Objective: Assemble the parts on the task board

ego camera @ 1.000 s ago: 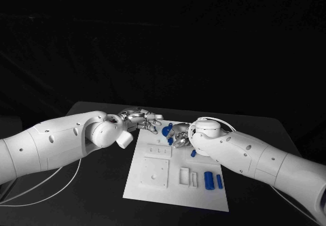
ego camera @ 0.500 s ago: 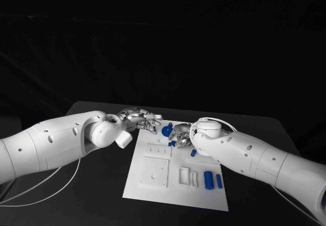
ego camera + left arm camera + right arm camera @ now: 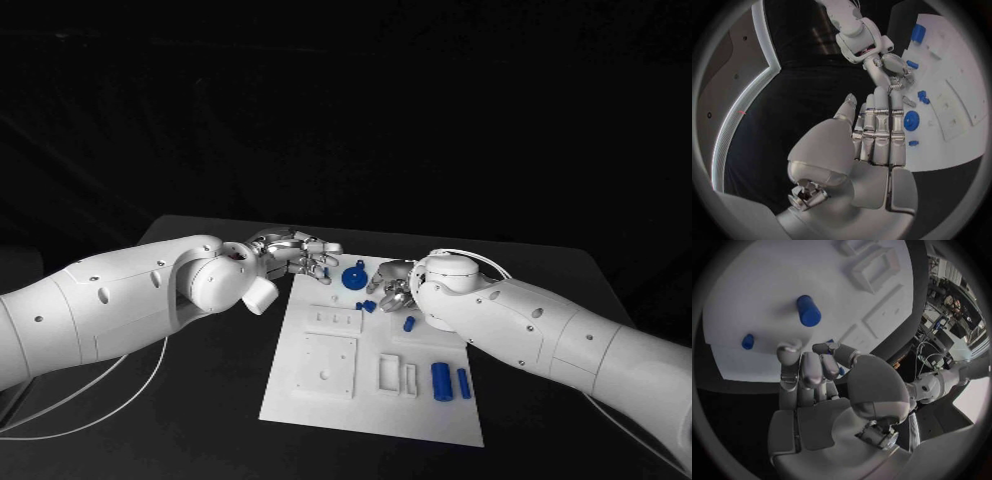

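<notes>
the black table carries the white task board, a long plate running away from the robot, its far end between the two hands. the board looks stiff and flat and seems meant to stay put. the left hand hovers just off the board's far left corner, fingers stretched out together, holding nothing. the right hand sits over the far right part, fingers loosely curled, and i cannot tell whether it has hold of anything. the blue parts look like light, hard, smooth plastic, likely slippery; a pinch across the sides should suit them. two blue cylinders lie near the right edge, long axes along the board. a round blue knob stands between the hands. a small blue peg lies nearer.
</notes>
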